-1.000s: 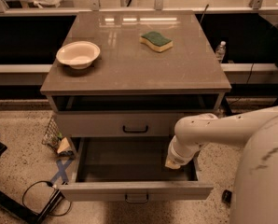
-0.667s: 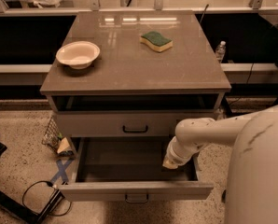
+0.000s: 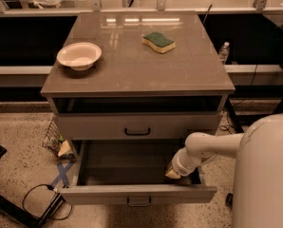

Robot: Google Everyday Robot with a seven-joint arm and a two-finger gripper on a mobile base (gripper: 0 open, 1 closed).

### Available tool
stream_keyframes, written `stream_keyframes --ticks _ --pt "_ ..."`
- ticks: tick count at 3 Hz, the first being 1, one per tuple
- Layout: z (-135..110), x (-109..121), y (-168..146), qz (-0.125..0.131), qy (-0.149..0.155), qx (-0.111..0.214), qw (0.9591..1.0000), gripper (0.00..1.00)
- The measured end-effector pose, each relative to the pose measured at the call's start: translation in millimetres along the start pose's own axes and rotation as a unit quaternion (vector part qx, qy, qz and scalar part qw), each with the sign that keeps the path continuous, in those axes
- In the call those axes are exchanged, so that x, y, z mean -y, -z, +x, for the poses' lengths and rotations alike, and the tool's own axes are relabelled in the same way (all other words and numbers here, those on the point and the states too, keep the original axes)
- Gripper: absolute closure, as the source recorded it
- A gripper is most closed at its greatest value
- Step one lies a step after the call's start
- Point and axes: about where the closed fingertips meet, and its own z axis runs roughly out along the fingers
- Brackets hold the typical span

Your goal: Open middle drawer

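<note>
The middle drawer [image 3: 139,194] is pulled out toward me. Its low grey front panel carries a small black bar handle [image 3: 139,202], and its plain grey inside [image 3: 127,163] is in view. My gripper [image 3: 173,174] reaches down into the right front corner of this drawer, just behind the front panel. The white arm [image 3: 212,146] comes in from the lower right. Nothing lies in the drawer apart from the gripper.
Another drawer front [image 3: 137,126] with a black handle sits above, with a dark gap under the countertop [image 3: 136,70]. A white bowl [image 3: 79,56] and a green sponge [image 3: 158,42] lie on top. Cables [image 3: 42,198], blue tape and litter lie on the floor at left. A bottle [image 3: 224,52] stands at right.
My gripper has moved down into the drawer. The drawer stays pulled out as before.
</note>
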Motion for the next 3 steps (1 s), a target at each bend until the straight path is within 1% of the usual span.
stream_keyframes --ticks 1,2,3 --pt "8 -14 -20 -0.017 -0.003 0.006 0.9998 1.0" --pt "13 -43 -18 -0.034 -0.007 -0.012 0.9993 1.0" --pt "14 -53 -17 -0.04 -0.007 -0.017 0.999 1.0"
